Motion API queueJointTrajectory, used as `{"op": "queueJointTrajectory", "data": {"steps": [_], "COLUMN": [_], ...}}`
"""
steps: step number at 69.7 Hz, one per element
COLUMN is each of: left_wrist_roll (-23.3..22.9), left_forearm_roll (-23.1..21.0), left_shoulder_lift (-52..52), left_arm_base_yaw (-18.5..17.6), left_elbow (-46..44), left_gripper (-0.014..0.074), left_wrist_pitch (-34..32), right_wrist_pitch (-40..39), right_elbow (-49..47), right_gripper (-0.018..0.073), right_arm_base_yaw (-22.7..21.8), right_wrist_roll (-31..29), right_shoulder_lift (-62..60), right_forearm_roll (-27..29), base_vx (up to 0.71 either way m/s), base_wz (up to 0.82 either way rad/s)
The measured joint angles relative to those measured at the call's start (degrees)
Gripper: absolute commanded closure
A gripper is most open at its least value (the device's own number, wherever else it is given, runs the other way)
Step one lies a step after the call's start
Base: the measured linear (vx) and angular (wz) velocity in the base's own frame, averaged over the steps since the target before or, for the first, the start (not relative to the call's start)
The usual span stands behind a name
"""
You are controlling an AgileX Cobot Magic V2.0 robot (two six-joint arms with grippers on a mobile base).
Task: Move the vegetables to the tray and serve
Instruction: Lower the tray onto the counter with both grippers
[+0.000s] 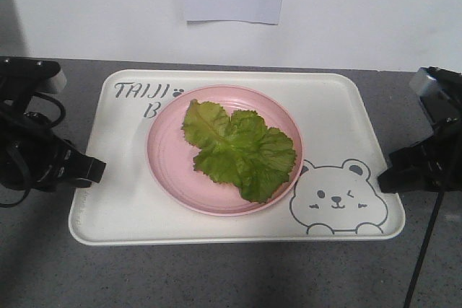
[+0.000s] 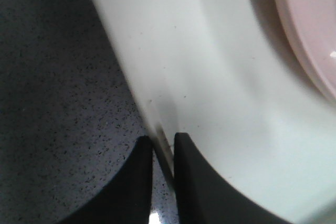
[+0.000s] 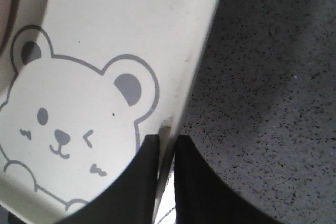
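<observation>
The vegetables lie on a pink plate on the tray. Each tray side rim is pinched between nearly closed jaws of the left gripper and right gripper.

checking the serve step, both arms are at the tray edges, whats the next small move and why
Probably lower both sides together, level. The left gripper and right gripper each pinch the tray rim, and the vegetables lie loose on the pink plate.

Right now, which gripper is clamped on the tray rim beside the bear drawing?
The right gripper: it pinches the tray rim next to the bear drawing. The left gripper grips the plain opposite rim.
</observation>
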Motion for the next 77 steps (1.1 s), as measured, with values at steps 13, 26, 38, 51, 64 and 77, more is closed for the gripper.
{"op": "queueJointTrajectory", "data": {"steps": [13,26,38,51,64,77], "left_wrist_roll": [1.0,2.9,3.6,4.3,4.6,4.7], "left_forearm_roll": [-0.5,-1.0,-1.2,-1.4,-1.5,-1.5], "left_shoulder_lift": [4.8,9.7,14.0,17.4,19.0,19.1], "left_arm_base_yaw": [0.0,0.0,0.0,0.0,-0.1,-0.1], "left_elbow": [0.0,0.0,0.0,0.0,0.0,0.0], "left_gripper": [0.0602,0.0602,0.0602,0.0602,0.0602,0.0602], "left_wrist_pitch": [-1.9,-4.1,-6.6,-8.3,-9.0,-10.0], "right_wrist_pitch": [-0.3,-0.5,-1.6,-2.2,-2.3,-2.7], "right_elbow": [0.0,0.0,0.0,0.0,0.0,0.0], "right_gripper": [0.0562,0.0562,0.0562,0.056,0.0558,0.0557], "right_arm_base_yaw": [0.1,0.1,0.1,0.1,0.1,0.3], "right_wrist_roll": [3.6,5.1,5.3,5.3,5.4,5.3], "right_shoulder_lift": [2.0,6.1,10.4,14.7,17.9,18.6], "right_forearm_roll": [-1.8,-2.9,-3.1,-3.5,-3.6,-3.8], "base_vx": [0.0,0.0,0.0,0.0,0.0,0.0], "base_wz": [0.0,0.0,0.0,0.0,0.0,0.0]}}
